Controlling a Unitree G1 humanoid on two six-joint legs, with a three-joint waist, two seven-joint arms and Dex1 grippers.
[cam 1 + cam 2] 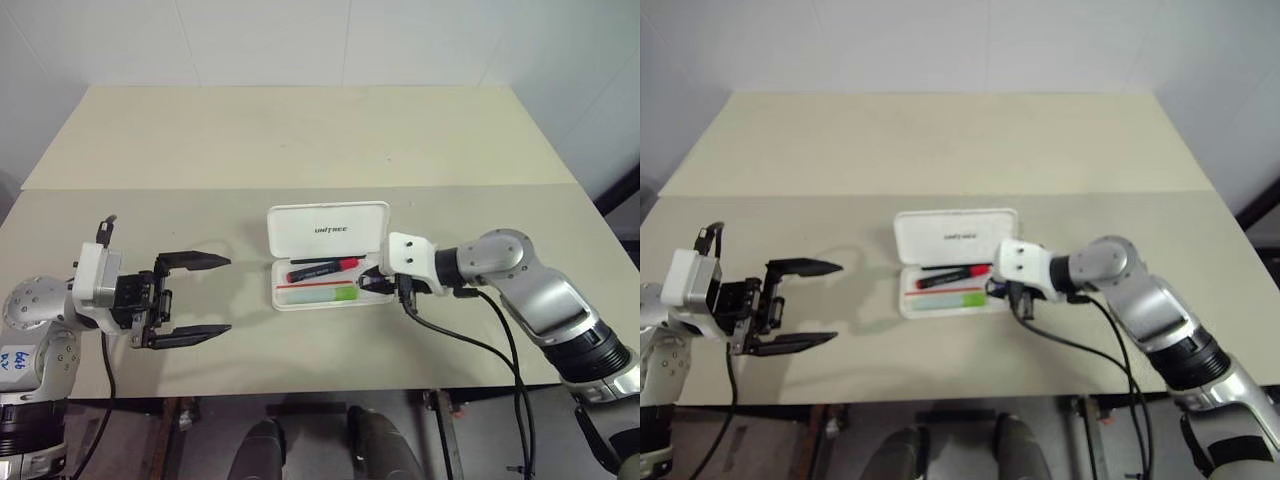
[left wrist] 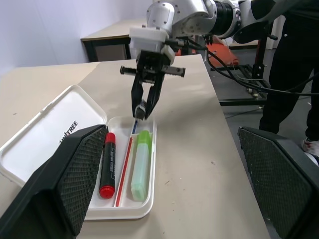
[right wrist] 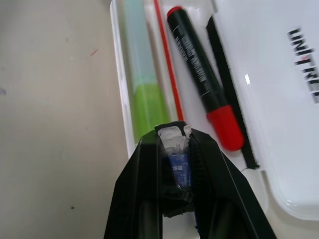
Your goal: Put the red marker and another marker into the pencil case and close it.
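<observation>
With both markers in the open case (image 1: 330, 262), the right gripper (image 2: 142, 110), pinched on a small blue-and-white object, could jam the lid.

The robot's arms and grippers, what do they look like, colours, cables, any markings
Both arms are silver-grey metal with rounded joints and black bands. Each ends in a white boxy wrist block carrying a black two-fingered gripper: the left gripper has long, pointed fingers with textured pads. Black cables loop from the wrist of the right gripper. A white label with blue handwriting sits on the left arm.
</observation>
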